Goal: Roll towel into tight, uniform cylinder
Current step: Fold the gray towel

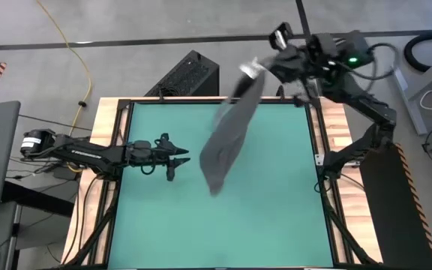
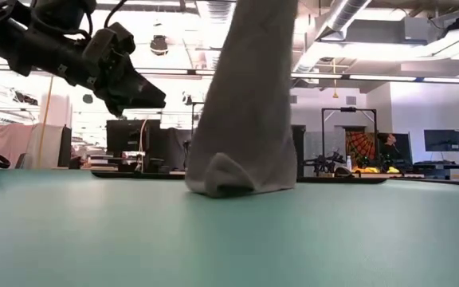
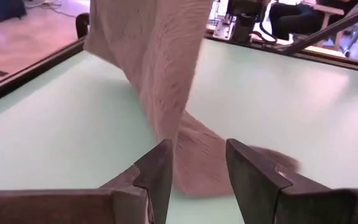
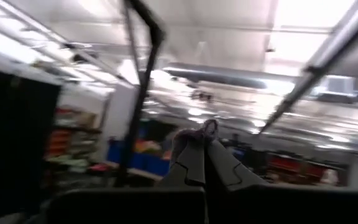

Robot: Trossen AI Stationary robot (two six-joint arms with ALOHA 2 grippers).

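High view: over the green desk, left of centre, the left hand hovers with fingers parted, holding nothing. The towel's lower end lies bunched on the desk just right of that hand (apart from it, not touching). From there the cloth rises slanting toward the far right corner, where the right hand, raised above the desk's far edge, is clamped on its top end.

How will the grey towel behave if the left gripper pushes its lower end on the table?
Probably floppy: the towel hangs limp from the shut right gripper. Its lower end lies crumpled, so a push from the open left gripper would likely bunch it, not slide it.
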